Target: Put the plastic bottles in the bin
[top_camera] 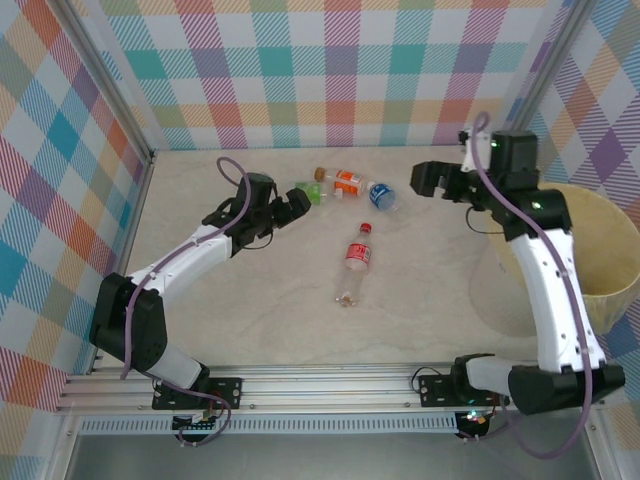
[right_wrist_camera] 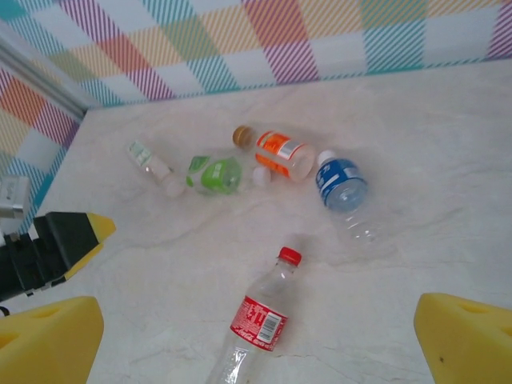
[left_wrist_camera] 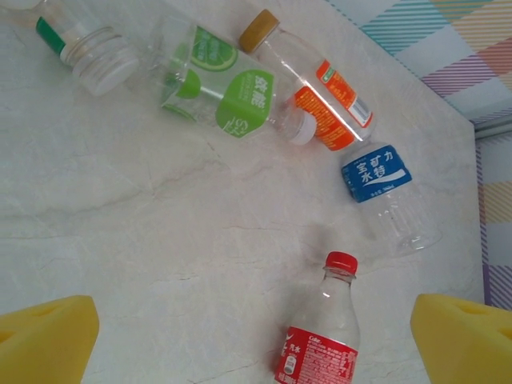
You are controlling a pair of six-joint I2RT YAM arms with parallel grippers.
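Top view, left gripper (top_camera: 300, 200): spread open and empty, its fingertips just short of the green-labelled bottle (top_camera: 315, 194).
Top view, right gripper (top_camera: 428, 181): open with nothing held, and the blue-labelled bottle (top_camera: 382, 196) lay near its tips.
Top view, bin (top_camera: 612, 285): stood behind the right fingers, partly hidden by the arm and cut off at the frame edge. Its contents could not be made out.
Left wrist, left pads (left_wrist_camera: 48, 344): wide apart, gripping nothing. The red-labelled bottle (left_wrist_camera: 320, 340) lay on the table between them, off-centre, with its base cut off.
Left wrist, ahead of the pads: the green, blue and orange-labelled bottle (left_wrist_camera: 324, 100) lay clustered. A clear bottle (left_wrist_camera: 84, 48) was cropped at the top corner.
Right wrist, right pads (right_wrist_camera: 468, 340): wide apart and empty. The red-labelled bottle lay between them with its base cut off, and the cluster lay farther ahead, its label print too small to read.
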